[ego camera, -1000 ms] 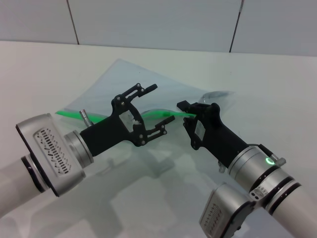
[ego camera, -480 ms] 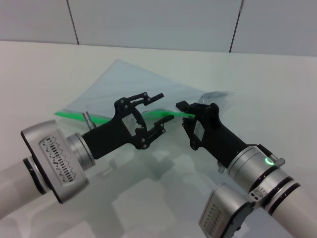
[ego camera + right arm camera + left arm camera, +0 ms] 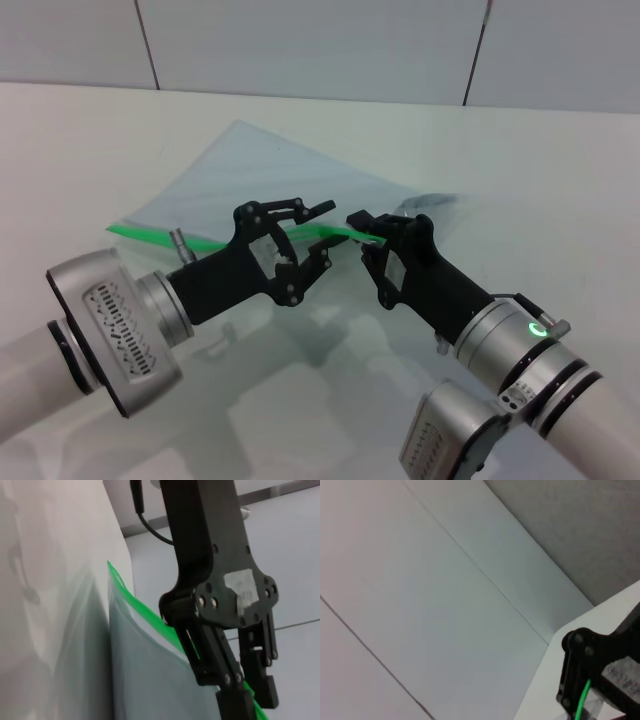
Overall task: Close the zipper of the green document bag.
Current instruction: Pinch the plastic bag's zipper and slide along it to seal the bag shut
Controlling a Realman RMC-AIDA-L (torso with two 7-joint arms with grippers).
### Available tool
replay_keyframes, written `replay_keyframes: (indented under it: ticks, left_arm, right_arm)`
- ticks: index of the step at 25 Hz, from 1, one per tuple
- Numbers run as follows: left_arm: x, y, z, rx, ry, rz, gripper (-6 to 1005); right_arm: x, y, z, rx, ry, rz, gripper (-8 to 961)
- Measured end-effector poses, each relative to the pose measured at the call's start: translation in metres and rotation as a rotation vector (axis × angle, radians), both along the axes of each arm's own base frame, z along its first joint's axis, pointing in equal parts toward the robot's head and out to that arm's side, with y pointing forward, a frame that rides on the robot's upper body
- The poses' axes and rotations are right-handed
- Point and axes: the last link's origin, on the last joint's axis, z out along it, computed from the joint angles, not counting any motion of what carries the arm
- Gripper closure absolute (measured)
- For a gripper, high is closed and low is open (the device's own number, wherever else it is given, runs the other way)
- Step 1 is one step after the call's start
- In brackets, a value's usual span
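The green document bag [image 3: 270, 165] lies on the white table, with its near long edge lifted off the surface. Along that edge runs the bright green zipper [image 3: 150, 235]. My right gripper [image 3: 365, 238] is shut on the strip's right end and holds it up. My left gripper [image 3: 323, 232] is open just left of it, one finger above the strip and one below. In the right wrist view the left gripper [image 3: 250, 682] straddles the zipper [image 3: 135, 602] above the clear bag [image 3: 145, 670]. The left wrist view shows the right gripper [image 3: 590, 670] with the green strip at it.
The white table [image 3: 540, 170] extends around the bag on all sides. Grey wall panels [image 3: 320, 40] stand behind its far edge.
My left gripper has moved right along the zipper toward the right gripper, and its fingers have narrowed around the strip. The right gripper has shifted slightly left with the edge.
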Motion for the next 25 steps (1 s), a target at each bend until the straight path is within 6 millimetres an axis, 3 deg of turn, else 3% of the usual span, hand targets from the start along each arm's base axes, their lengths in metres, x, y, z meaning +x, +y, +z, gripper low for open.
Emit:
replay_keyframes:
  ticks: [13, 18, 25]
  left_arm:
    - [-0.0001, -0.0034, -0.0047, 0.010, 0.041, -0.031, 708]
    - [-0.0001, -0.0048, -0.0061, 0.004, 0.037, -0.025, 862]
    - [-0.0002, -0.0037, -0.0054, 0.012, 0.029, -0.015, 904]
  right_arm:
    - [0.0000, 0.0000, -0.0012, -0.007, -0.005, -0.001, 906]
    - [0.0003, 0.0001, -0.0011, -0.006, -0.006, -0.002, 906]
    - [0.0011, -0.0005, -0.0011, -0.006, -0.006, -0.004, 906]
